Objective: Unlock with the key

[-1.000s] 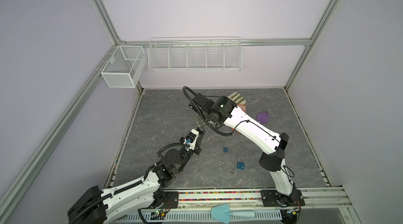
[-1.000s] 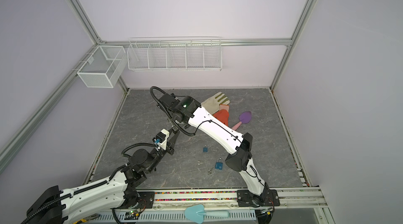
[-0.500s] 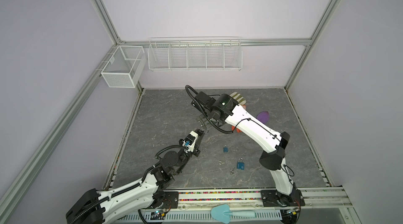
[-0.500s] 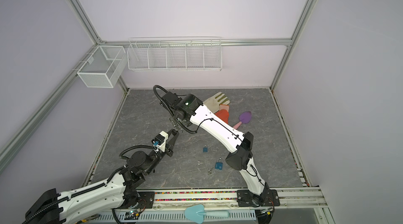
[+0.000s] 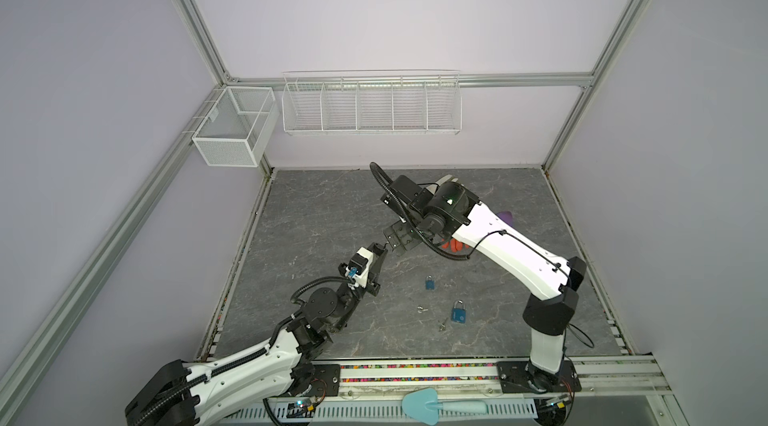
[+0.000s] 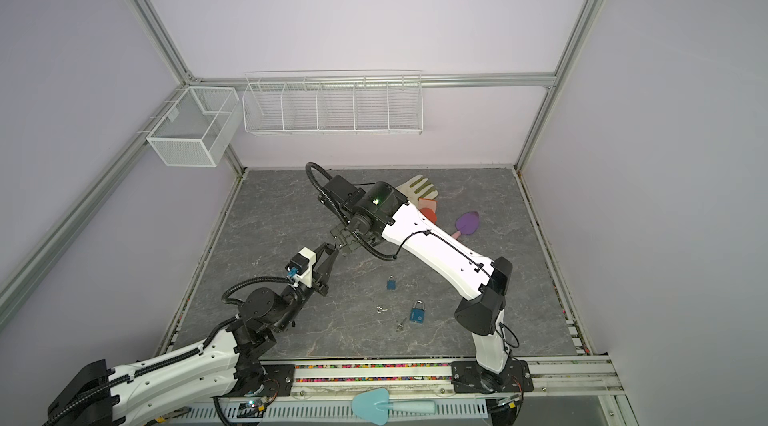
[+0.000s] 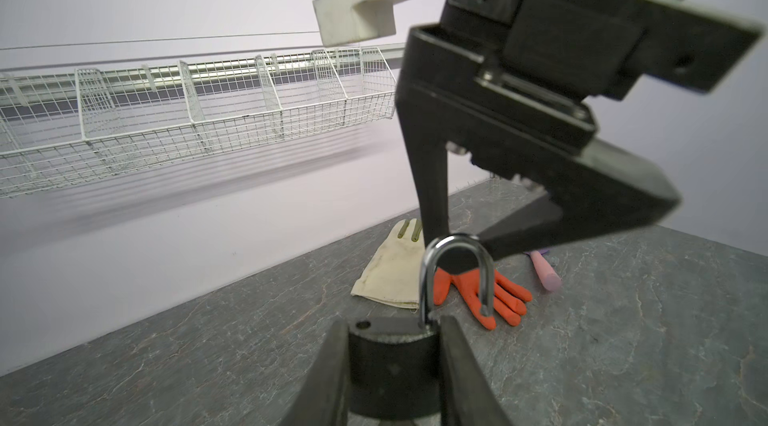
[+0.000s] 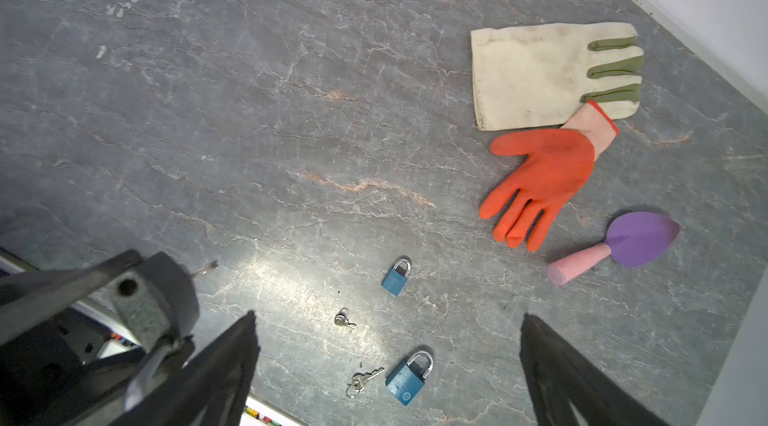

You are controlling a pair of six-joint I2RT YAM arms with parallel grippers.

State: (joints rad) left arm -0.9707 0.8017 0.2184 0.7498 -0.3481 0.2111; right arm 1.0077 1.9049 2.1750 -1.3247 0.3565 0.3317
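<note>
My left gripper (image 7: 392,328) is shut on the body of a dark padlock (image 7: 392,366). Its shackle (image 7: 455,274) has one leg free of the body. In both top views this gripper (image 5: 381,251) (image 6: 330,251) points up at mid-table. My right gripper (image 5: 395,242) (image 6: 343,247) hangs open just above it, one fingertip beside the shackle. In the right wrist view a small metal tip (image 8: 205,268), perhaps a key, sticks out past the held lock. Two blue padlocks (image 5: 430,282) (image 5: 458,313) lie on the table, each with keys (image 8: 344,320) (image 8: 363,380) beside it.
A cream glove (image 6: 417,189), an orange glove (image 8: 540,179) and a purple trowel (image 6: 467,222) lie at the back right. A teal trowel (image 5: 432,403) rests on the front rail. A wire basket (image 5: 372,106) hangs on the back wall and a mesh box (image 5: 232,129) on the left wall.
The right arm has shifted a little to the right, its gripper still open. The left gripper has drawn back slightly, still holding the dark padlock.
</note>
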